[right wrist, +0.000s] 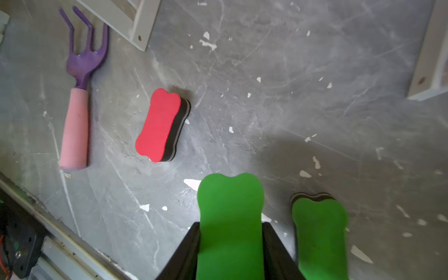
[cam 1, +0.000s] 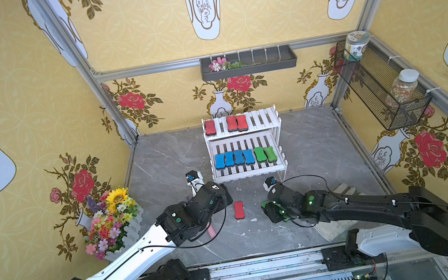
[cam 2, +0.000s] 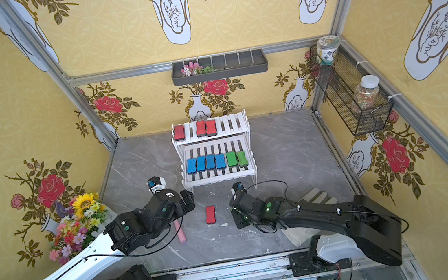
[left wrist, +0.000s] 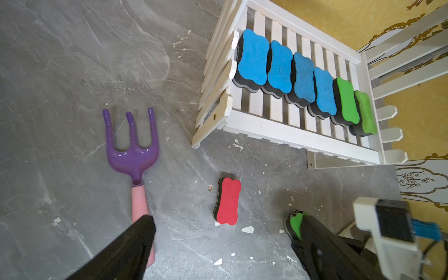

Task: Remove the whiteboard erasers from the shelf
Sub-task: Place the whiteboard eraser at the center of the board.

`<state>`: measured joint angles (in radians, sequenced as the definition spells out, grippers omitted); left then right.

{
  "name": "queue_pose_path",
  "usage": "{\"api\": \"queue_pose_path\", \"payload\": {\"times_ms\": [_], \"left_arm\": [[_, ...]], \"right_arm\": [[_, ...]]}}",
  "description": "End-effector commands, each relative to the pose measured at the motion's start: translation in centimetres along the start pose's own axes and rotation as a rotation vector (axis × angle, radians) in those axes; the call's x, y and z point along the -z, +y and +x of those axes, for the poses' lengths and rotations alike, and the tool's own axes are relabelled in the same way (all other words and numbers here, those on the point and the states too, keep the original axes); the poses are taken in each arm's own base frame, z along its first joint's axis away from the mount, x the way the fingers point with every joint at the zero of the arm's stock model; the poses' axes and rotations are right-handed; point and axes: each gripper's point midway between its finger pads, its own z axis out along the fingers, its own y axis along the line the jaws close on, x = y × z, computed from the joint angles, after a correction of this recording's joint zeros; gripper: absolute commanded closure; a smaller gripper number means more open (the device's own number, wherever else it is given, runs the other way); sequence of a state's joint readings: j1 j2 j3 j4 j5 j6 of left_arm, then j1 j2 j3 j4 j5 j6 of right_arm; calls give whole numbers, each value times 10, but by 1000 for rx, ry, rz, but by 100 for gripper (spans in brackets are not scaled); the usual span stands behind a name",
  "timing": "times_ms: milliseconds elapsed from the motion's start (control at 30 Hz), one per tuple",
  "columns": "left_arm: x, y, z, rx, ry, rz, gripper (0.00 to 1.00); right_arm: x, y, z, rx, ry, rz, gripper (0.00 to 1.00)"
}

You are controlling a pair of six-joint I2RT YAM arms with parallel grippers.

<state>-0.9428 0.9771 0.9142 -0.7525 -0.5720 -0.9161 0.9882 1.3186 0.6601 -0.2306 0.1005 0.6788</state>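
Note:
The white two-tier shelf [cam 1: 262, 119] [left wrist: 291, 135] stands at the back of the table. Three red whiteboard erasers [cam 1: 231, 123] lie on its top tier. Its lower tier holds several blue ones [cam 1: 234, 158] [left wrist: 278, 68] and two green ones [cam 1: 265, 154] [left wrist: 346, 104]. One red eraser [cam 1: 239, 210] [left wrist: 228, 201] [right wrist: 158, 123] lies on the table in front. My right gripper [right wrist: 230, 228] is shut on a green eraser [right wrist: 230, 198], low over the table, with another green eraser [right wrist: 320, 232] lying right beside it. My left gripper [left wrist: 225, 231] hangs open and empty, well above the table.
A purple garden fork [left wrist: 132, 155] [right wrist: 84, 60] with a pink handle lies left of the red eraser, partly under my left arm. A flower box [cam 1: 114, 222] sits at the left, a pale cloth [cam 1: 343, 191] under my right arm. A dark wall tray [cam 1: 248, 63] and a mesh basket [cam 1: 382, 88] hang above.

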Motion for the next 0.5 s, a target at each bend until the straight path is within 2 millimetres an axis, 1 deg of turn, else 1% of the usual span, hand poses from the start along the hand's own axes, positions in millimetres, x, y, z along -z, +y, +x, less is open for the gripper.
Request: {"api": "queue_pose_path", "payload": {"times_ms": [0, 167, 233, 467], "left_arm": [[0, 0, 1, -1, 0, 4, 0], [-2, 2, 2, -4, 4, -3, 0], [-2, 3, 2, -3, 3, -4, 0], [-2, 2, 2, -2, 4, -2, 0]], "right_arm": [[-11, 13, -19, -18, -72, -37, 59], [-25, 6, -14, -1, -35, 27, 58], [-30, 4, -11, -2, -19, 42, 57], [-37, -3, -3, -1, 10, 84, 55]]}}
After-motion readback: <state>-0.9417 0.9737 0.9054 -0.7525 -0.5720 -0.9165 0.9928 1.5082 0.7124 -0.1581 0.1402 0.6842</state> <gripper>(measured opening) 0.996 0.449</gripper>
